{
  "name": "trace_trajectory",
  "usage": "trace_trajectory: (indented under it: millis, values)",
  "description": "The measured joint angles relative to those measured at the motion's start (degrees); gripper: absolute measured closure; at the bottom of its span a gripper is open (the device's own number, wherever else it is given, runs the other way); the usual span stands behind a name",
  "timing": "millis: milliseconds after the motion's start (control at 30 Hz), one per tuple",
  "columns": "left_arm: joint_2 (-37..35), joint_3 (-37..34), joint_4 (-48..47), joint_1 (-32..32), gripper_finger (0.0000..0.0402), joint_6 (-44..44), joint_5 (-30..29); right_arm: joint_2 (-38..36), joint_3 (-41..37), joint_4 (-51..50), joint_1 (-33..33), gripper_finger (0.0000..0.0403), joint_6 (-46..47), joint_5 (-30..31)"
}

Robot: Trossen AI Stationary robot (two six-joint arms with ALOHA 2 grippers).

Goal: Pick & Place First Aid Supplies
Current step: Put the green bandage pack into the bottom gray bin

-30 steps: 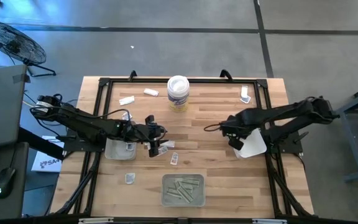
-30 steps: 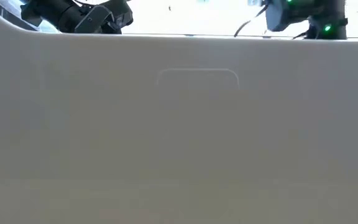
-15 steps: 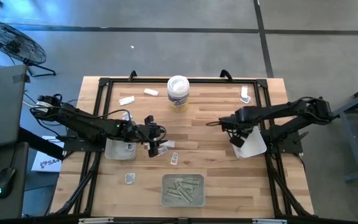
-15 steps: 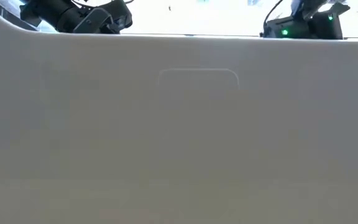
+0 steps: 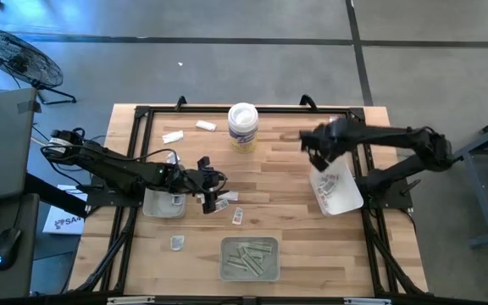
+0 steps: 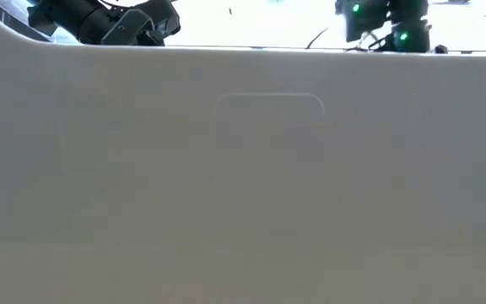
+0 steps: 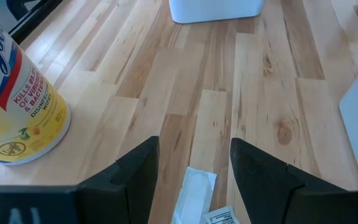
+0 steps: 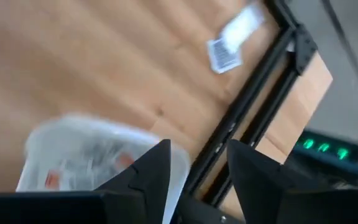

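First aid supplies lie scattered on the wooden table: small white packets (image 5: 225, 200) under my left gripper (image 5: 213, 193), others at the far left (image 5: 173, 136) and the far right (image 5: 335, 128). In the left wrist view my left gripper (image 7: 194, 149) is open, its fingers on either side of a white packet (image 7: 194, 190) that lies flat on the wood. My right gripper (image 5: 310, 146) is open and holds nothing. It hangs just beyond the far side of the right tray (image 5: 335, 191), which holds several packets (image 8: 89, 158).
A white tub with a yellow label (image 5: 242, 125) stands at the far middle. A tray (image 5: 163, 204) sits by the left arm, and a tray of pale strips (image 5: 250, 258) lies near the front edge. A black frame (image 5: 363, 161) rims the table. A pale wall (image 6: 243, 169) fills the low view.
My right gripper has left the spot over the right tray and gone toward the table's far edge, turning as it went. The tray's packets now show uncovered.
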Motion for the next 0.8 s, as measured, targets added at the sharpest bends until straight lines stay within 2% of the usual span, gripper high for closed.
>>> trace_trajectory:
  millis: [100, 233, 400, 467, 600, 800]
  values:
    - [0.00, 0.00, -0.04, 0.00, 0.0206, 0.00, 0.00, -0.02, -0.67, 5.23, -7.83, 0.0247, -0.20, -0.31]
    - [0.33, 0.00, -0.09, -0.02, 0.0206, 0.00, 0.17, 0.60, -5.33, 16.86, -17.83, 0.0250, -0.32, -3.34]
    - [1.79, 0.08, 0.46, -0.02, 0.0206, 0.00, 0.48, 6.80, -9.39, 28.12, -25.07, 0.0264, -5.07, -7.22]
    - [2.64, -0.05, -0.65, -0.02, 0.0206, 0.00, 0.61, 11.14, -8.03, 28.70, -26.58, 0.0269, -5.25, -7.75]
    - [5.26, 0.05, 0.17, 0.00, 0.0206, -0.06, 0.61, 18.81, -3.43, 28.07, -29.78, 0.0273, -7.63, -4.31]
    - [8.61, 0.02, 1.21, -0.01, 0.0206, -1.04, 0.61, 25.49, -0.24, 28.08, -35.51, 0.0273, -7.74, -5.89]
